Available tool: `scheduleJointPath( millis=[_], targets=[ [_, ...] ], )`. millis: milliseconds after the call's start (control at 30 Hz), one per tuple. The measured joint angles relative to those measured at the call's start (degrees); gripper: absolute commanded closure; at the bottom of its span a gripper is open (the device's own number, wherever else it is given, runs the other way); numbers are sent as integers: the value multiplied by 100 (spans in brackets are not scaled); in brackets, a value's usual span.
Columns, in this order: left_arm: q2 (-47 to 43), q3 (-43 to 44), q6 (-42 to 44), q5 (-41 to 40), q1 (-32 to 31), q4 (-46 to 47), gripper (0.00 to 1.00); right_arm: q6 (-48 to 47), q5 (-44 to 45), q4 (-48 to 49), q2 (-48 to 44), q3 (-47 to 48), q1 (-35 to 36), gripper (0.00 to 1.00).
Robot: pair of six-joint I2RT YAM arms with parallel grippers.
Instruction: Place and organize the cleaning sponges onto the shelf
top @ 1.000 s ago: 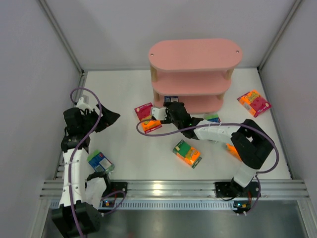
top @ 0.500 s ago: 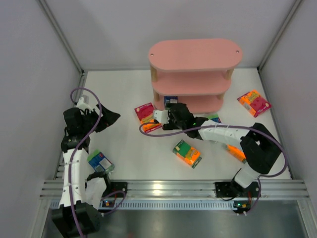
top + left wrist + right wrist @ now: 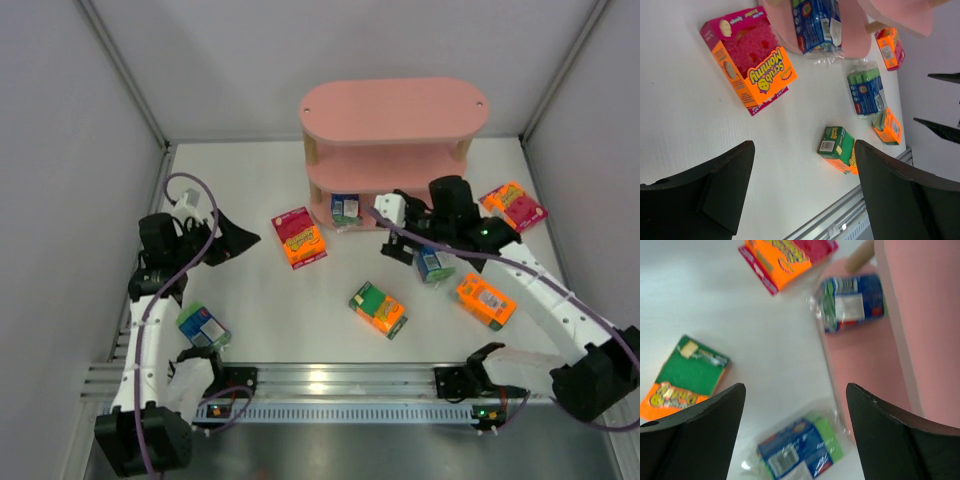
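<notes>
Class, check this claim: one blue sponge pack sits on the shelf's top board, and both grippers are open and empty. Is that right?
No. The blue sponge pack sits on the shelf's bottom board, not the top, as the top external view shows. The left gripper and right gripper are indeed open and empty.

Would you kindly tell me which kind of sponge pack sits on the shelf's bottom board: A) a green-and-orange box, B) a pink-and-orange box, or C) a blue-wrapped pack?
C: the blue-wrapped pack lies on the lowest board of the pink shelf, tucked under its upper tiers.
</notes>
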Motion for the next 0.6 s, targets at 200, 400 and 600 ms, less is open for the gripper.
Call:
scheduleJointPath(
  millis=[200, 400, 600],
  targets=[
    [236, 42, 52, 149, -573, 0, 13, -1611, -1025, -1613, -946, -721, -2098, 17],
    [420, 42, 83, 138, -662, -2, 13, -3289, -1095, -2474, -1419, -1523, -2929, 18],
    [328, -26, 90, 24, -680, 2, 13, -3628, -828, -2006, -1244, -1882, -2935, 18]
  ],
)
